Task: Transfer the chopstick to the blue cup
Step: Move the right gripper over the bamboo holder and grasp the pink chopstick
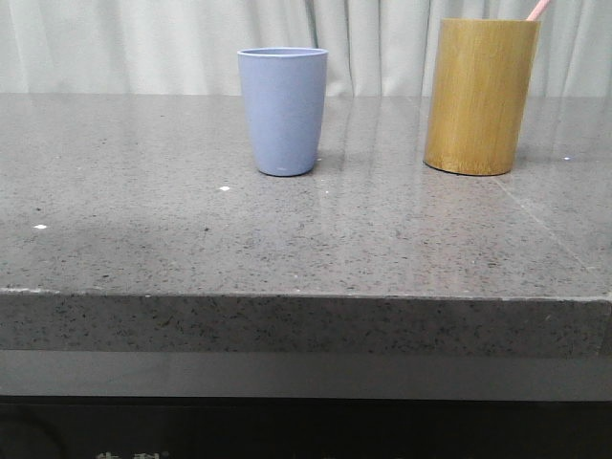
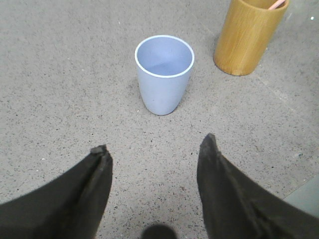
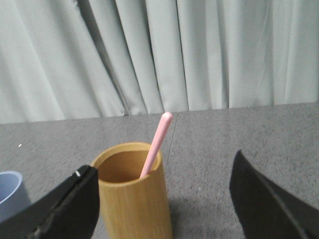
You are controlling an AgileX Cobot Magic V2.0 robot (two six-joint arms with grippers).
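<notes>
The blue cup (image 1: 282,110) stands upright and empty on the grey stone table; it also shows in the left wrist view (image 2: 164,74) and partly in the right wrist view (image 3: 9,196). A pale-pink chopstick (image 3: 156,144) leans inside the tan bamboo holder (image 3: 132,191), its tip just showing in the front view (image 1: 538,10) and left wrist view (image 2: 276,4). My left gripper (image 2: 154,147) is open and empty, a short way in front of the blue cup. My right gripper (image 3: 162,172) is open and empty, near the holder's rim. Neither gripper shows in the front view.
The bamboo holder (image 1: 480,96) stands to the right of the blue cup, a gap between them. The table's front edge (image 1: 306,296) runs across the front view. A pale curtain (image 1: 143,43) hangs behind the table.
</notes>
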